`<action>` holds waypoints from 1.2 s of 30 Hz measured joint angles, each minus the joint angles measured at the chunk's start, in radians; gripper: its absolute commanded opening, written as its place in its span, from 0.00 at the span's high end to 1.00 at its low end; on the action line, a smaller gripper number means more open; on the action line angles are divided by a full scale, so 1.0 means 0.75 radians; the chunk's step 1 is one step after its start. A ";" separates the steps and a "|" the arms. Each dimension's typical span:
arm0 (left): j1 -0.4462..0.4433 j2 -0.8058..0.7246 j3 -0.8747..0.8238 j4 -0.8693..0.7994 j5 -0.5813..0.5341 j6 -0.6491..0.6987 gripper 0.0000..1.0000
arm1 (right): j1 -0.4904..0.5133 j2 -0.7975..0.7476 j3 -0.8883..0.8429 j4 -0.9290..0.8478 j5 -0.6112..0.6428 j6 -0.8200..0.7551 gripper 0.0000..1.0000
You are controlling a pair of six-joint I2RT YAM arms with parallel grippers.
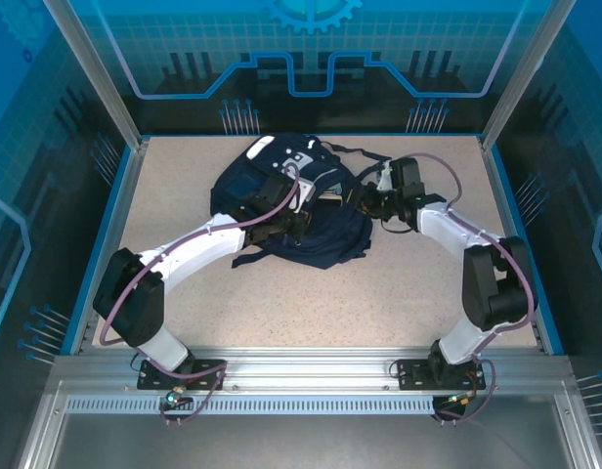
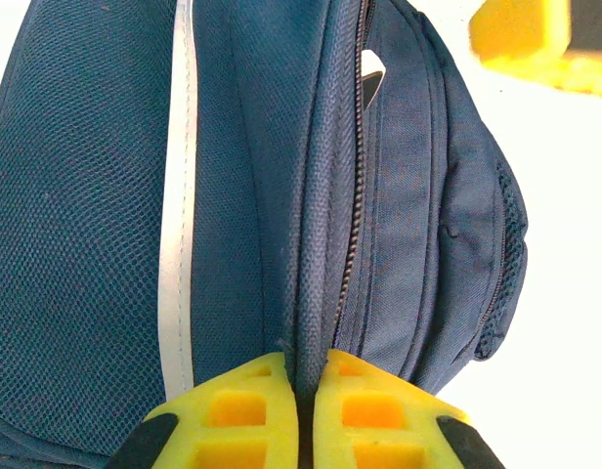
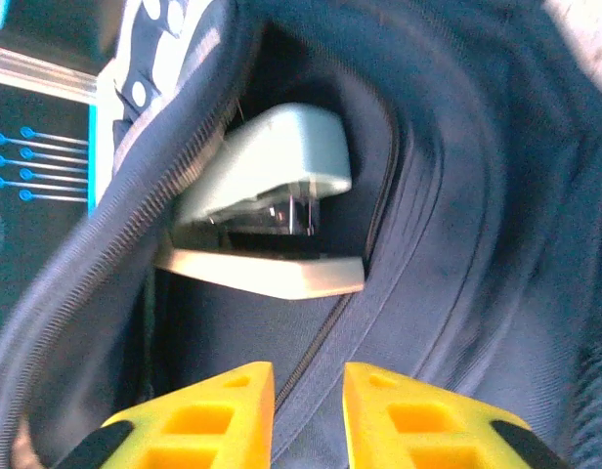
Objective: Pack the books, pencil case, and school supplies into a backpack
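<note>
The backpack lies slumped on its side in the middle of the worktop, toward the far edge. It is soft, unframed fabric: expect it to fold, sag and drag rather than slide as one body, and expect the mouth to collapse unless an edge is held up. The firmest places to take hold are the corded piping and the zip seam beside it; the mesh panels and the white stripe offer only loose cloth. The left claw is clenched on that piping, fingers pressed together with the cord pinched between them. Inside the open mouth rests what looks like a pale stapler, rigid, smooth and probably dense for its size, so it should settle downward if the fabric is lifted. The right claw hovers at the mouth with its fingers apart and nothing visibly clamped between them; the zip line runs just behind the gap. In the overhead view both claws meet over the bag's middle, close together, so clearance between them is tight. Bare worktop lies open on the near side and to both flanks; the raised blue rim and the corner posts bound the far side.
</note>
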 measured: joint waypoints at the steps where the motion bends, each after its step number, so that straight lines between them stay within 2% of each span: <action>1: 0.000 0.000 0.000 0.000 0.002 0.000 0.98 | 0.020 0.023 0.001 0.006 0.002 0.009 0.77; 7: 0.000 -0.002 -0.009 0.004 0.016 0.000 0.99 | 0.105 0.201 0.093 0.017 0.040 0.049 0.79; 15: 0.001 -0.025 -0.053 0.029 0.025 0.004 0.97 | 0.102 0.327 0.241 0.141 0.090 0.103 0.79; 17: 0.001 -0.025 -0.054 0.036 0.025 0.003 0.87 | 0.102 0.366 0.266 0.159 0.071 0.122 0.79; 21: -0.003 -0.041 -0.063 0.036 0.072 -0.020 0.57 | 0.101 0.400 0.268 0.192 0.044 0.135 0.74; 25: 0.015 -0.148 -0.099 0.038 0.145 -0.092 0.35 | 0.084 0.267 0.127 0.157 0.063 0.082 0.64; 29: 0.102 -0.297 -0.197 0.073 0.177 -0.202 0.25 | 0.080 0.014 -0.026 -0.006 0.142 -0.028 0.51; 32: 0.184 -0.366 -0.292 0.098 0.179 -0.299 0.22 | 0.146 -0.180 -0.115 -0.125 0.266 -0.093 0.45; 36: 0.291 -0.401 -0.437 0.102 0.160 -0.431 0.18 | 0.414 -0.296 -0.154 -0.269 0.498 -0.107 0.41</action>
